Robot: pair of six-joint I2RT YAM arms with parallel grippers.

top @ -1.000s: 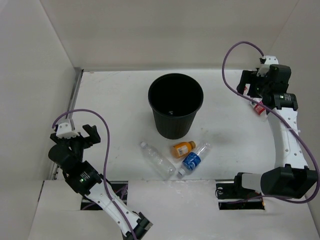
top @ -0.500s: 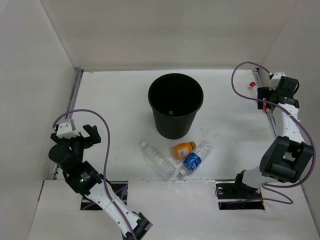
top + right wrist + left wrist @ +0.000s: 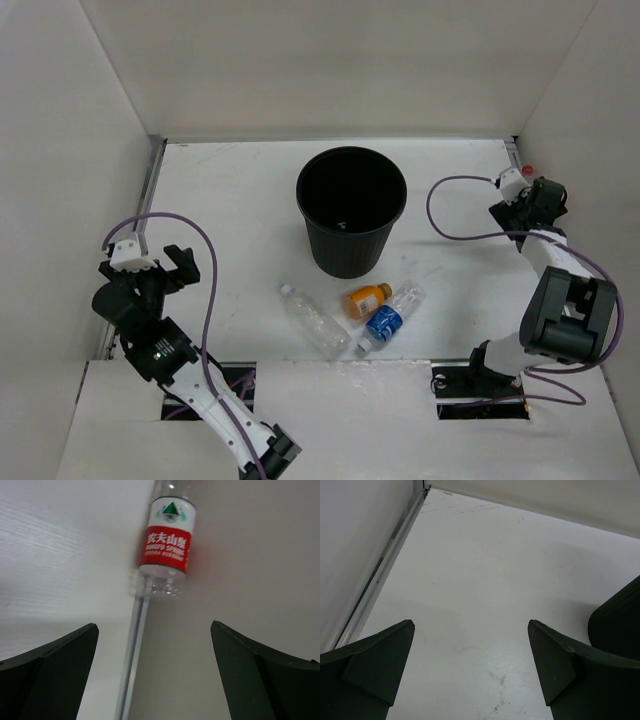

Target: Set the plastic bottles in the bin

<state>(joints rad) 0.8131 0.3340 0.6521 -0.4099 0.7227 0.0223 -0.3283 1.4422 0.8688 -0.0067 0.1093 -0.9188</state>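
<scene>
The black bin (image 3: 345, 250) stands upright mid-table; its wall shows at the right edge of the left wrist view (image 3: 620, 615). Three bottles lie just in front of it: plain clear with white cap (image 3: 313, 318), short orange (image 3: 366, 298), and clear with blue label (image 3: 388, 320). The red-label bottle (image 3: 167, 545) lies along the rail at the right wall, its red cap (image 3: 527, 168) visible from above. My right gripper (image 3: 528, 190) (image 3: 155, 630) is open and empty, a short way from that bottle's base. My left gripper (image 3: 150, 265) (image 3: 470, 630) is open and empty over bare table at the left.
White walls enclose the table on three sides. A metal rail (image 3: 385, 565) runs along the left wall and another (image 3: 131, 645) along the right wall, under the red-label bottle. Purple cables loop from both arms.
My right arm has swung down and back toward the right wall, and its gripper now sits low by the rail. The red-label bottle now lies at the wall. The left arm has barely moved.
</scene>
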